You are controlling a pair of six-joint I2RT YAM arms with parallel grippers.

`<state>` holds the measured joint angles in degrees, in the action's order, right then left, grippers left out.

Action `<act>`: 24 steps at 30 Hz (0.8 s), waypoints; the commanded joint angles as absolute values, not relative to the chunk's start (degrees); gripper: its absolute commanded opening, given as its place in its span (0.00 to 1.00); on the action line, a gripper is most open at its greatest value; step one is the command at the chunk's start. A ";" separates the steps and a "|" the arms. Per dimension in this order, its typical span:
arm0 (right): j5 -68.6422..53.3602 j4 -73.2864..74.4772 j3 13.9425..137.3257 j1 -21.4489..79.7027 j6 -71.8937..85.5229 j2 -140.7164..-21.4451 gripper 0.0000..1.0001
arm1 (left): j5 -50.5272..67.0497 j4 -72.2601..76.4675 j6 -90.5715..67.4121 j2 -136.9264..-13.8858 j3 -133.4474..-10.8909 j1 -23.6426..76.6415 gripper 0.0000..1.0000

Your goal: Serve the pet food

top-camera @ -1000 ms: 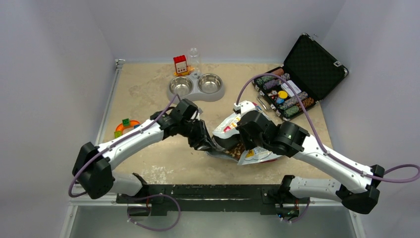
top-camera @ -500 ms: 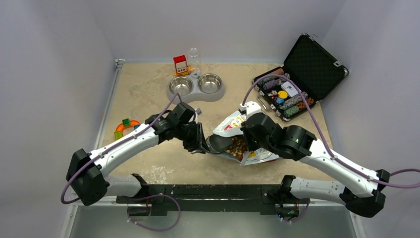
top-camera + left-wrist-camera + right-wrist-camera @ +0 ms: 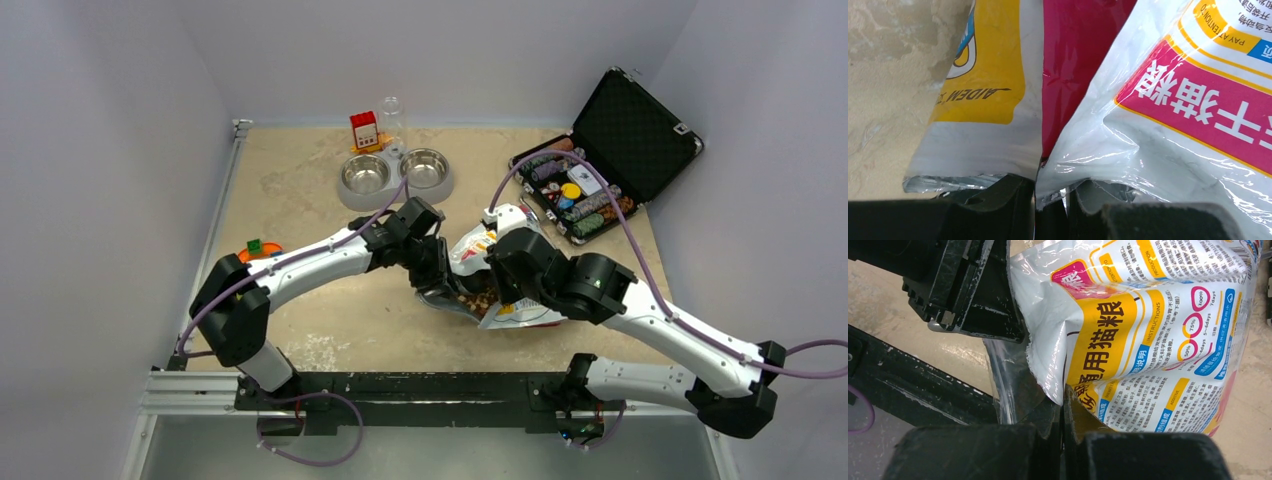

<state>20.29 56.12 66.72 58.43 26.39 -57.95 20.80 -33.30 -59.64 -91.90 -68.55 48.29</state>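
A white-and-yellow printed bag (image 3: 475,245) lies mid-table with its mouth facing the near left. Brown pet food (image 3: 478,297) shows inside the mouth. My left gripper (image 3: 437,280) sits at the mouth's left rim. In the left wrist view the crumpled rim of the bag (image 3: 1158,150) runs down between the left gripper's (image 3: 1050,192) narrowly set jaws, which are shut on it. My right gripper (image 3: 503,287) holds the opposite rim. In the right wrist view the right gripper (image 3: 1064,410) is shut on an edge of the bag (image 3: 1148,340).
A grey double feeder with two steel bowls (image 3: 395,175) stands behind the bag. A red-and-white box (image 3: 364,130) and a clear bottle (image 3: 391,115) stand behind it. An open black case of poker chips (image 3: 590,185) sits at back right. Small coloured toys (image 3: 255,248) lie at left.
The left arm has reached forward, and its gripper has moved down and to the right with the bag's rim. The bag's mouth, pulled wide half a second ago, is narrower. The right gripper has barely moved.
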 commanded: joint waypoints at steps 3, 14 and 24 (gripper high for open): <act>18.74 50.57 64.46 59.15 31.22 -52.16 0.00 | 25.20 0.37 -60.86 -90.67 -58.45 47.20 0.00; 19.67 52.59 63.24 59.15 32.87 -49.15 0.00 | 21.81 -7.58 -60.66 -94.14 -54.91 47.47 0.00; 21.01 52.64 64.79 59.15 33.82 -49.64 0.00 | 25.28 6.91 -62.25 -99.74 -58.25 48.49 0.00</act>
